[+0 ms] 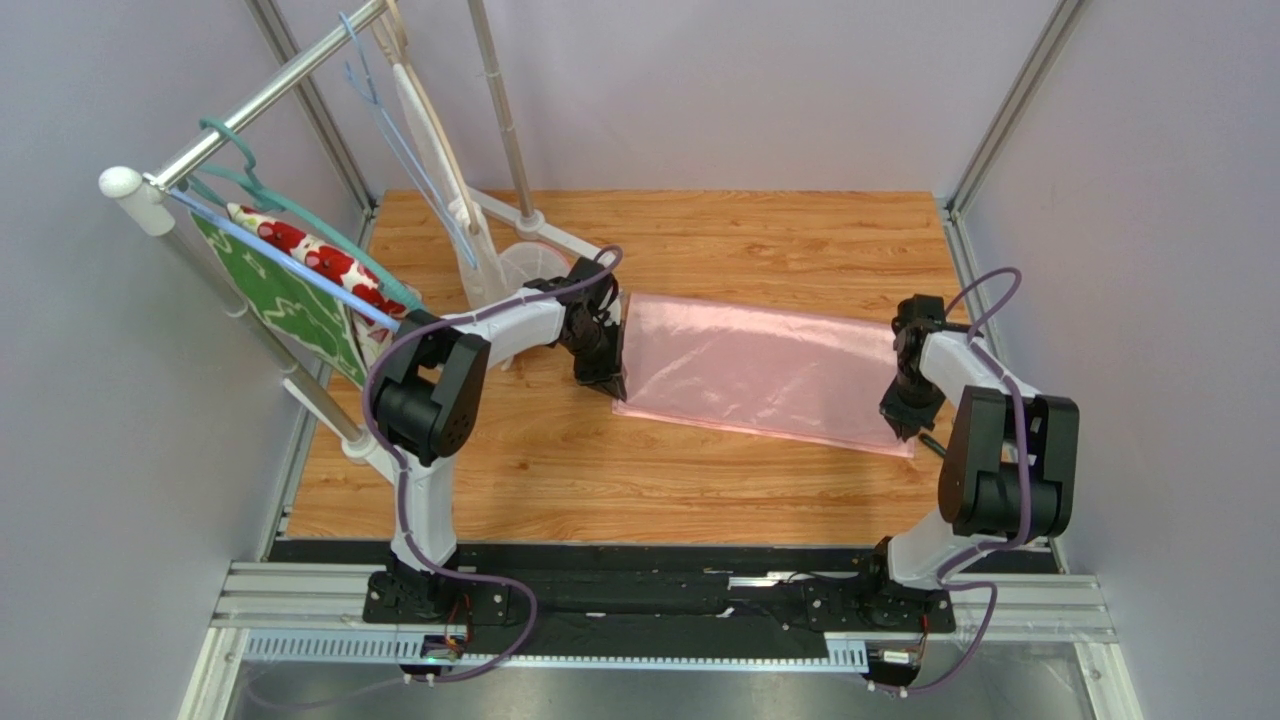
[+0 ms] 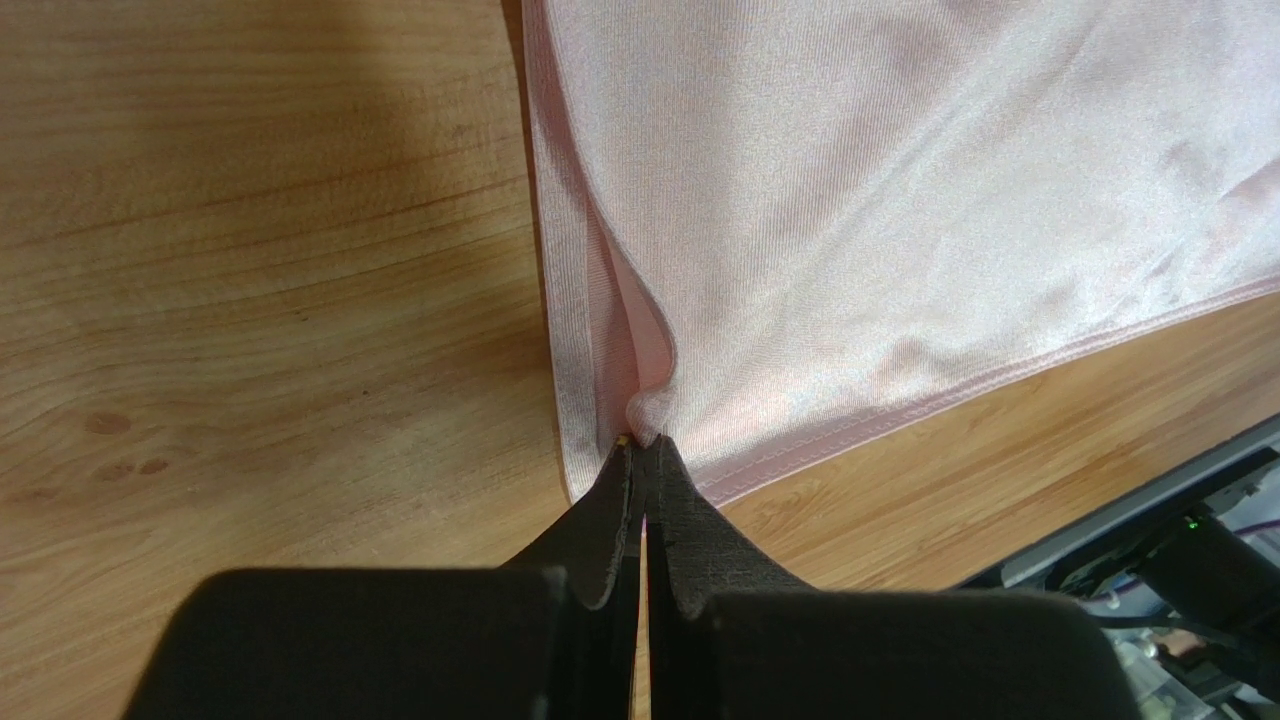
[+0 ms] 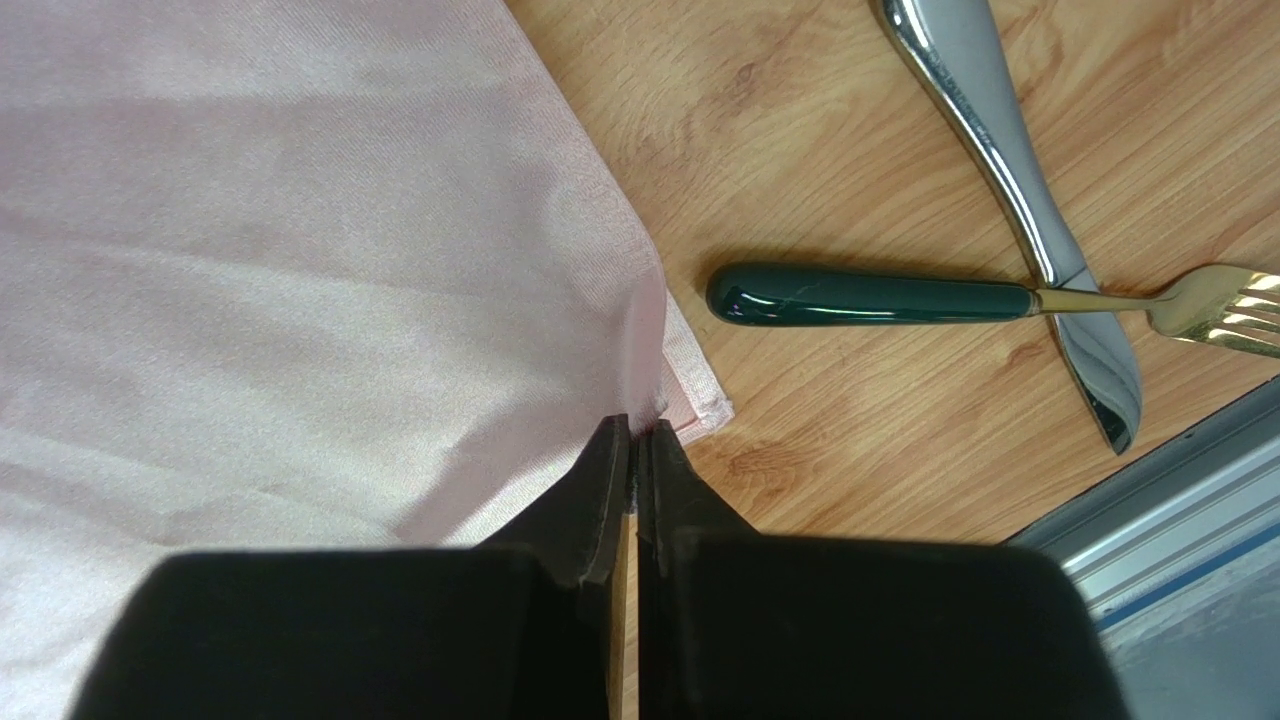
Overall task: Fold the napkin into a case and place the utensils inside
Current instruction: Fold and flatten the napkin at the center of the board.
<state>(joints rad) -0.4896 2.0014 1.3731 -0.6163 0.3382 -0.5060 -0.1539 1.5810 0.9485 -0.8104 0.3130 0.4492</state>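
The pink napkin (image 1: pixel 759 368) lies on the wooden table, folded into a wide double layer. My left gripper (image 1: pixel 607 378) is shut on its near left corner (image 2: pixel 643 413). My right gripper (image 1: pixel 899 428) is shut on its near right corner (image 3: pixel 661 393). In the right wrist view the napkin (image 3: pixel 301 255) fills the left side. To its right lie the utensils: a green-handled fork with a yellowish head (image 3: pixel 962 296) and a silver knife (image 3: pixel 1007 180) crossing it. In the top view the utensils are mostly hidden behind my right arm.
A metal rack (image 1: pixel 241 120) with hangers, a green cloth (image 1: pixel 286 300) and a white cloth with red flowers (image 1: pixel 308 255) stands at the far left. A white stand base (image 1: pixel 519 267) sits behind my left gripper. The table's right edge (image 3: pixel 1157 480) is close to the utensils.
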